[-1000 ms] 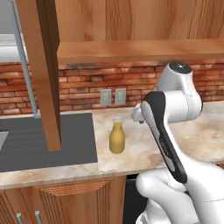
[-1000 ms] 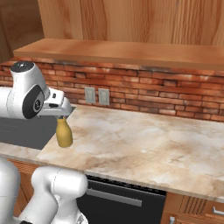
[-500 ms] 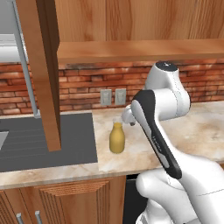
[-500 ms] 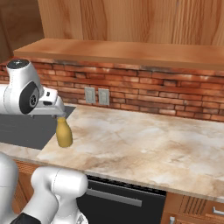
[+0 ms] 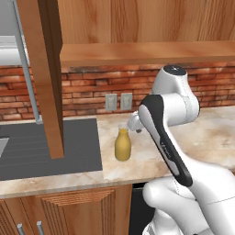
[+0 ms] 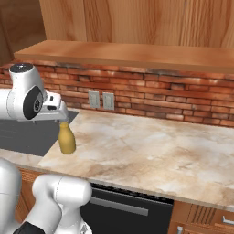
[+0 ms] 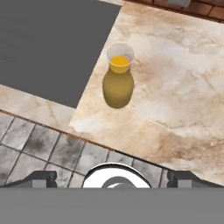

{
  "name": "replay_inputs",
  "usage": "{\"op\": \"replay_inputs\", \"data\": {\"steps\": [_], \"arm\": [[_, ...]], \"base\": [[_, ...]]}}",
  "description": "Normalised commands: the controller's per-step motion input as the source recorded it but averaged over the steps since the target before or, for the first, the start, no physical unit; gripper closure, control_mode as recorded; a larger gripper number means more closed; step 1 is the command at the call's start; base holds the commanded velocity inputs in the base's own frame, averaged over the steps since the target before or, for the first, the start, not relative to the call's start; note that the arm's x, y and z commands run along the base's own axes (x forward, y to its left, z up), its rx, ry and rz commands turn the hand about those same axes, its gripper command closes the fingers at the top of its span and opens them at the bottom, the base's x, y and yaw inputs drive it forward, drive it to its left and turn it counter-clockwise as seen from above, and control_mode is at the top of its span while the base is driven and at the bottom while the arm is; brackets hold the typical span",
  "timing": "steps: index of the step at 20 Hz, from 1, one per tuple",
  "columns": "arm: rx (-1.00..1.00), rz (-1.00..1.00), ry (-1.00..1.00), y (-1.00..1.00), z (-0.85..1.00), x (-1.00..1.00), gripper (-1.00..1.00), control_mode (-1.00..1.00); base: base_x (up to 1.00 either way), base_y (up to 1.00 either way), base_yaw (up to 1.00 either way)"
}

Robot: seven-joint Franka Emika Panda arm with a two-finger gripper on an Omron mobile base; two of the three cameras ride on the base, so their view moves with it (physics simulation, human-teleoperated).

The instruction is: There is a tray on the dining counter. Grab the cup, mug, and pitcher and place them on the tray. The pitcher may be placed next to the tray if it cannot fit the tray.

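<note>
Fingers (image 7: 41,178) stand wide apart with nothing between them, tips at the bottom corners of my hand view, roughly seven and five o'clock; I see the gripper (image 7: 113,181) hanging above the pitcher (image 7: 118,82), which sits at about twelve o'clock from it; the pitcher (image 5: 122,144) stands upright on the marble kitchen counter (image 6: 151,151), just beside the dark sink (image 5: 46,149), its open neck showing yellow inside; behind it runs the red brick wall (image 6: 183,103) with two outlets (image 5: 118,101).
</note>
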Motion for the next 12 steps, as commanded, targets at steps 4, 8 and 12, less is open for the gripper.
{"op": "replay_inputs", "data": {"steps": [4,8,12], "arm": [[0.00,0.03,0.00,0.04,0.00,0.09,-1.00,-1.00],[0.00,0.02,0.00,0.06,0.00,0.17,-1.00,-1.00],[0.00,0.00,0.00,0.02,0.00,0.28,-1.00,-1.00]], "base": [[0.00,0.00,0.00],[0.00,0.00,0.00],[0.00,0.00,0.00]]}}
